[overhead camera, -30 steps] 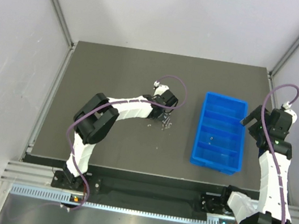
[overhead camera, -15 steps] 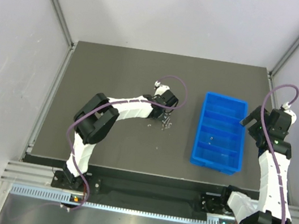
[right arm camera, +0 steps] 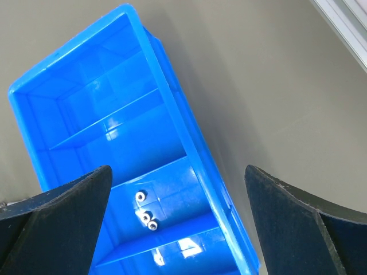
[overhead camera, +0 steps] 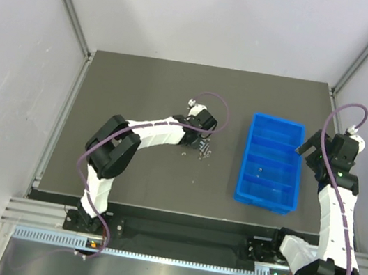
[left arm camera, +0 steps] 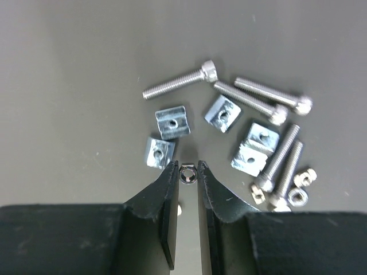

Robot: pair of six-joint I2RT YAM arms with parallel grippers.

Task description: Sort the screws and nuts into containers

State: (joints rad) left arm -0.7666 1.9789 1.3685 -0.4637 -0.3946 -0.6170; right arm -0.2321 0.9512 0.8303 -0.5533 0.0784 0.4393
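Left gripper [left arm camera: 187, 179]: my fingertips pinch one small nut [left arm camera: 187, 173], just beside the screws [left arm camera: 252, 100]; a tip hold should lift it alone
Right gripper [right arm camera: 178, 172]: spread wide, waiting over the tray [right arm camera: 172, 97]; sorted nuts [right arm camera: 146, 216] lie in one compartment

Screws [left arm camera: 179, 81] and nuts [left arm camera: 172, 122] on table [overhead camera: 141, 95] left of tray [overhead camera: 248, 155], one nut [left arm camera: 187, 173] between left tool [left arm camera: 187, 170] tips, three nuts [right arm camera: 145, 216] in tray

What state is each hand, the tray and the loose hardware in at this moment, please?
Left hand, shut on a small round nut.
Right hand, open and empty, near the tray.
Tray, upright, three nuts in one compartment.
Screws, lying loose on the table.
Square nuts, lying flat beside the screws.
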